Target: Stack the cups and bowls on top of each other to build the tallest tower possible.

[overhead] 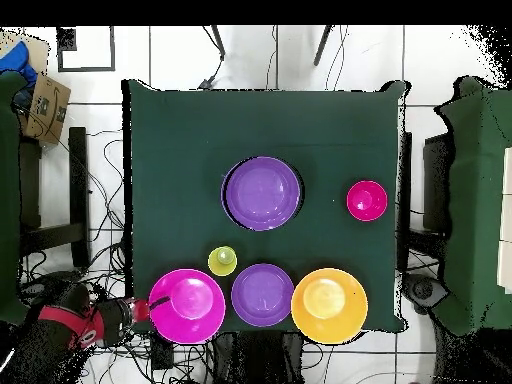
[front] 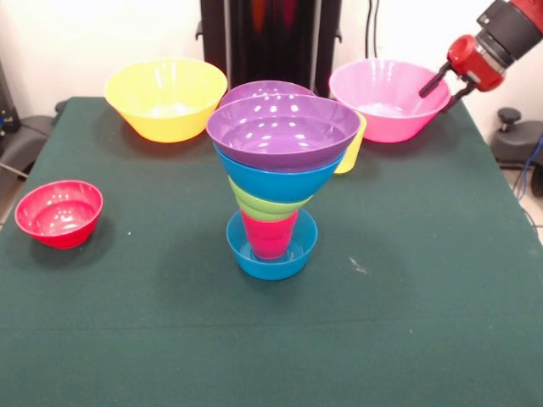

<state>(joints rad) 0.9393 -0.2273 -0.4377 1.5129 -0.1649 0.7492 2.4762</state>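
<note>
Five pieces make the tower (front: 276, 191) mid-table (front: 424, 339): a blue base bowl (front: 271, 254) holding a red cup (front: 270, 235), then green, blue and purple bowls nested above. The red bowl (front: 59, 214) sits empty to one side. Farther back stand a yellow cup (front: 350, 154), a second purple bowl (overhead: 262, 294) and a yellow bowl (front: 166, 98), all empty. The claw (front: 444, 86) hangs released over the pink bowl's (front: 389, 99) rim.

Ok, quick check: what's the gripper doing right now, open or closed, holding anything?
Gripper: open, holding nothing, poised at the rim of the pink bowl.
</note>
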